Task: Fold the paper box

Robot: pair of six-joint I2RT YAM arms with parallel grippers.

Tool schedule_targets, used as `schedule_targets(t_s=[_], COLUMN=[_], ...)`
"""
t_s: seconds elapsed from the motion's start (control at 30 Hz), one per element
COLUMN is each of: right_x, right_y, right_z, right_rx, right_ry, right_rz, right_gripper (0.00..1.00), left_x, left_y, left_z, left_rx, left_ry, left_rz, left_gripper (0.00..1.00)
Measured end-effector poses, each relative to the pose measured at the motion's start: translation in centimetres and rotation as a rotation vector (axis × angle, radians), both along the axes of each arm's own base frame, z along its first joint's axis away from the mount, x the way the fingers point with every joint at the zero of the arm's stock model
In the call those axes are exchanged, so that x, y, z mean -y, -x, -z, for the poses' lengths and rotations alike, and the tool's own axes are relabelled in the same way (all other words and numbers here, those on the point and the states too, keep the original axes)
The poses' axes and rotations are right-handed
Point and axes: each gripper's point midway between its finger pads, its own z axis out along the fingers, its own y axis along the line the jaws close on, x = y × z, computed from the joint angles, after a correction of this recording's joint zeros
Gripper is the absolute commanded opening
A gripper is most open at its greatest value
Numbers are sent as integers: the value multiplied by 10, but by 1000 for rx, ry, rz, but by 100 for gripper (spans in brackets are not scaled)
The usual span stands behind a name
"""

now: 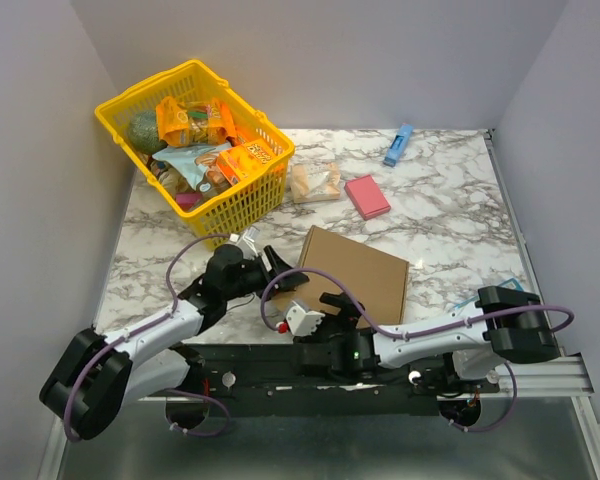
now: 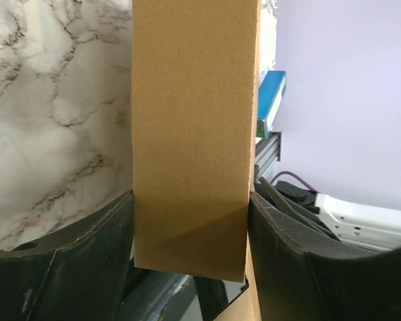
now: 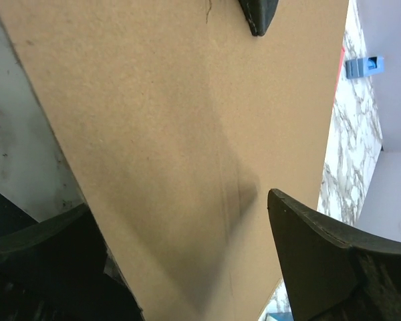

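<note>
The paper box (image 1: 355, 272) is a flat brown cardboard mailer held up off the marble table at its near left side, near the front middle. My left gripper (image 1: 280, 262) is at its left edge. In the left wrist view the gripper (image 2: 190, 247) has both fingers pressed against a narrow brown side of the box (image 2: 194, 120). My right gripper (image 1: 330, 305) is at the box's near edge. In the right wrist view the gripper (image 3: 187, 267) has its fingers wide apart, with the broad cardboard panel (image 3: 187, 120) between them. The left gripper's fingertip (image 3: 257, 17) shows at the panel's far edge.
A yellow basket (image 1: 242, 105) full of snack packets stands at the back left. A clear packet (image 1: 315, 183), a pink block (image 1: 367, 195) and a blue object (image 1: 398, 145) lie behind the box. White walls close in on three sides.
</note>
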Motion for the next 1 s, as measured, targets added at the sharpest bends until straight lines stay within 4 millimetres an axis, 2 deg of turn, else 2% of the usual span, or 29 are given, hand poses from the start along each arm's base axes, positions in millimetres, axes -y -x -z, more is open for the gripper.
schedule_targets(t_s=[0.13,0.33,0.43,0.53,0.63,0.77,1.0], right_x=[1,6,10,16,20,26,29], right_y=[-3,-9,-13,-14,-15,-18,-20], right_z=[-5,-4,3,3,-10,-26,-29], right_rx=[55,188,271,310,327,363,387], right_ry=[1,-34,-15,-17,-71,-71,-69], right_rz=[58,296,323,328,335,315,301], right_gripper=[100,100,100,96,87,74,53], left_x=[-2,-9,-13,-16,-18,-14,-12], left_y=[3,9,14,19,23,22,23], left_z=[-11,-19,-19,-17,-22,-43,-48], left_rx=[-29,-78,-112,-150,-176,-155,-164], left_ry=[38,71,70,65,80,114,101], left_rz=[-25,-68,-79,-88,-99,-80,-64], left_gripper=[16,15,14,14,14,14,15])
